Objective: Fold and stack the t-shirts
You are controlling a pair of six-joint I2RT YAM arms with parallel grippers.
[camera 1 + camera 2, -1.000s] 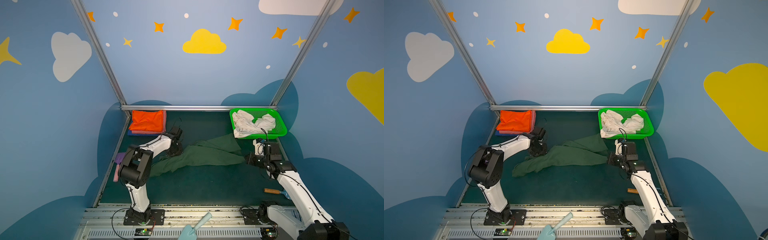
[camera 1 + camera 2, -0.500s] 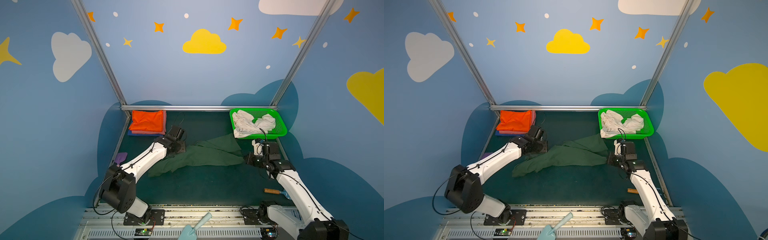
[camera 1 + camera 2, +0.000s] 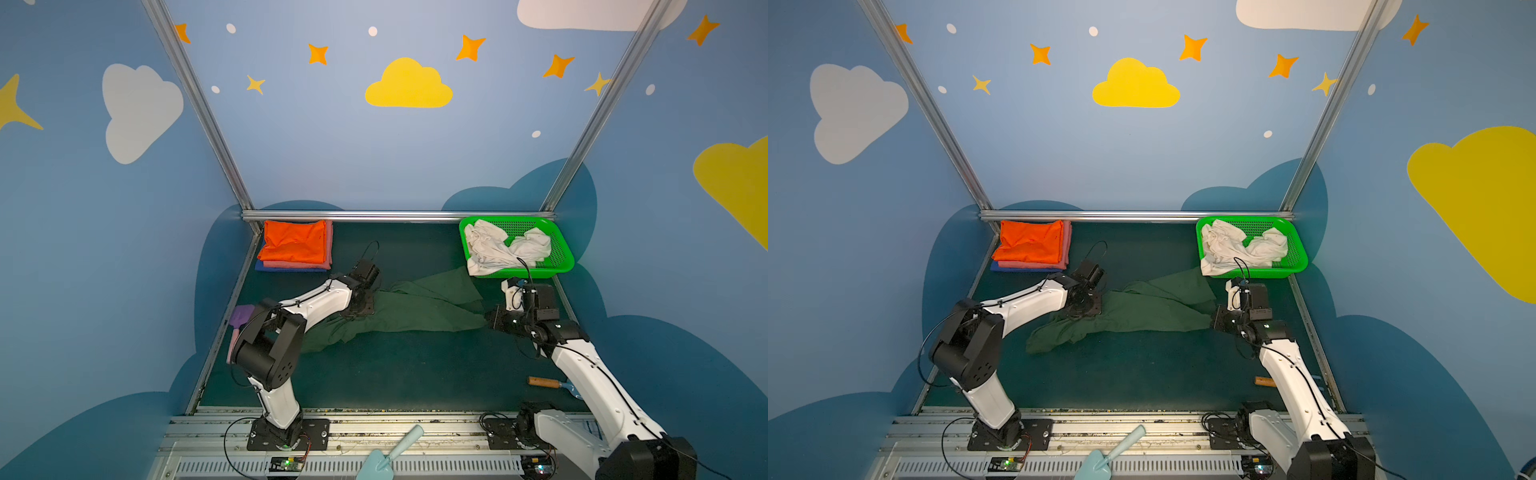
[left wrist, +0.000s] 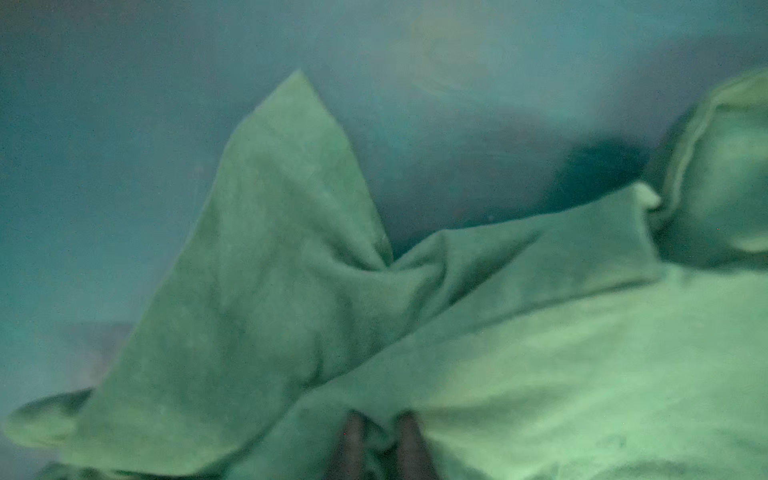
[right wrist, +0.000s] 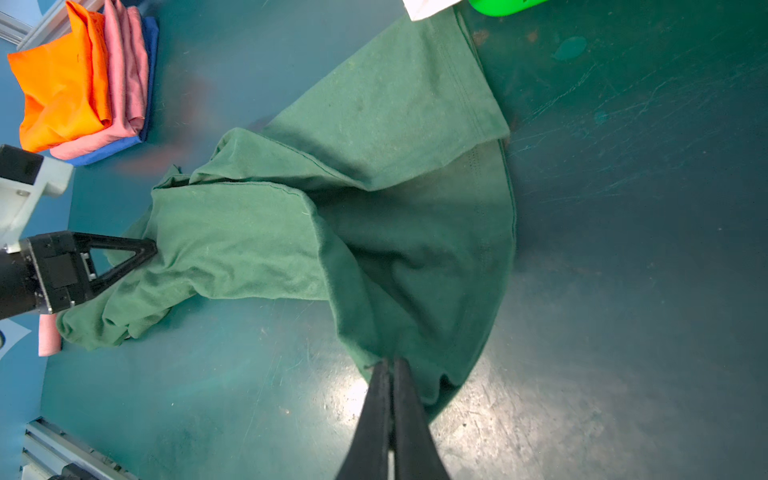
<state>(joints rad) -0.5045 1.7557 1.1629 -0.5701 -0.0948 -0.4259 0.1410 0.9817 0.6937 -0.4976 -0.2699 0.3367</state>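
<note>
In both top views we see the dark green t-shirt (image 3: 419, 307) lying rumpled across the table (image 3: 395, 374), between our left gripper (image 3: 361, 312) and right gripper (image 3: 488, 319). In the left wrist view the left gripper (image 4: 380, 417) pinches a fold of it. In the right wrist view the right gripper (image 5: 390, 362) is pressed together on its hem, and the left gripper (image 5: 153, 249) nips the opposite end.

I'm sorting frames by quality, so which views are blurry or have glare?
Left wrist view: blurred and washed out, green shirt pale. Right wrist view: sharp, with glare on the mat beside the right gripper. Both top views: sharp, evenly lit.
</note>
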